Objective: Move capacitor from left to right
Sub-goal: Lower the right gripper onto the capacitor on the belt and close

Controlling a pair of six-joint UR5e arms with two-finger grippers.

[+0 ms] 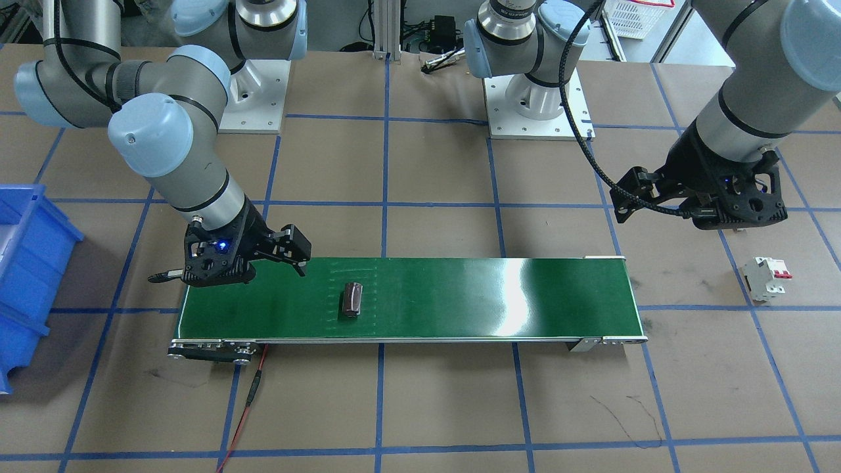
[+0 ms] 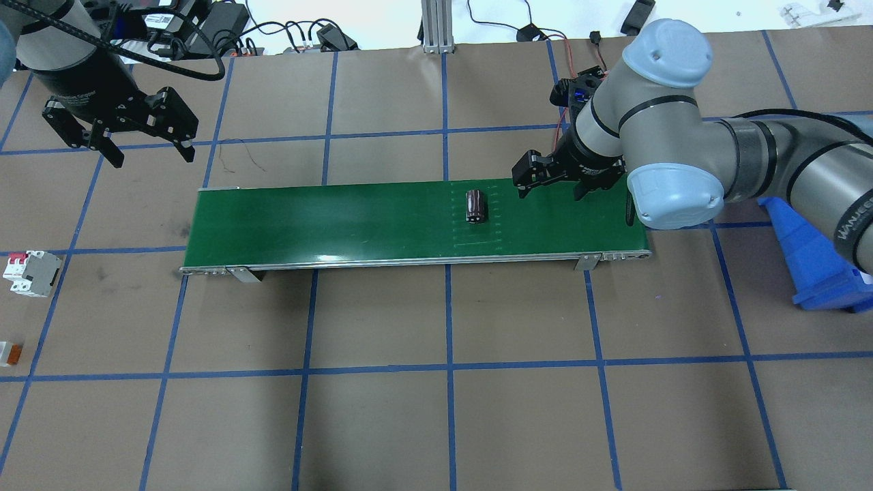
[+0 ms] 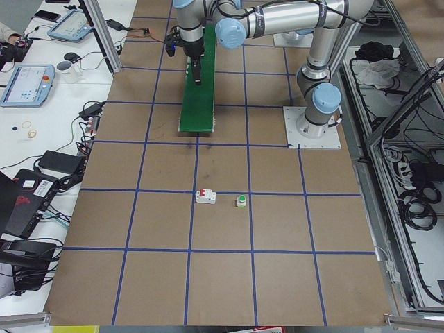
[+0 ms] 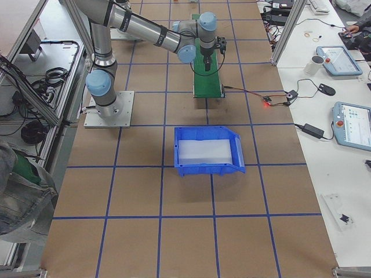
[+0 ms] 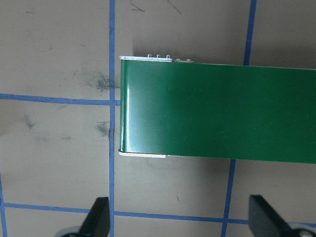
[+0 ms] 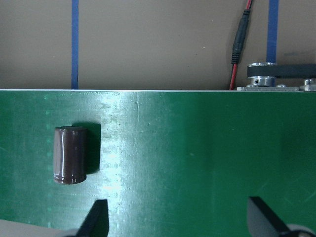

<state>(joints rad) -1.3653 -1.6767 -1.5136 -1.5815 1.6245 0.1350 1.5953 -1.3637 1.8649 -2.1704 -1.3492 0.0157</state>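
The capacitor [image 2: 476,206], a small dark brown cylinder, lies on its side on the green conveyor belt [image 2: 327,221], right of the belt's middle. It also shows in the front view [image 1: 351,300] and in the right wrist view [image 6: 69,155]. My right gripper [image 2: 551,189] is open and empty above the belt's far edge, a little to the right of the capacitor. In the right wrist view the capacitor lies just outside the left finger [image 6: 96,218]. My left gripper [image 2: 151,153] is open and empty, above the table beyond the belt's left end [image 5: 148,113].
A white breaker with red switches [image 2: 31,273] stands on the table at the left, with a small push button [image 3: 241,202] near it. A blue bin [image 2: 818,266] stands at the right. A red cable [image 1: 253,394] runs from the belt's right end.
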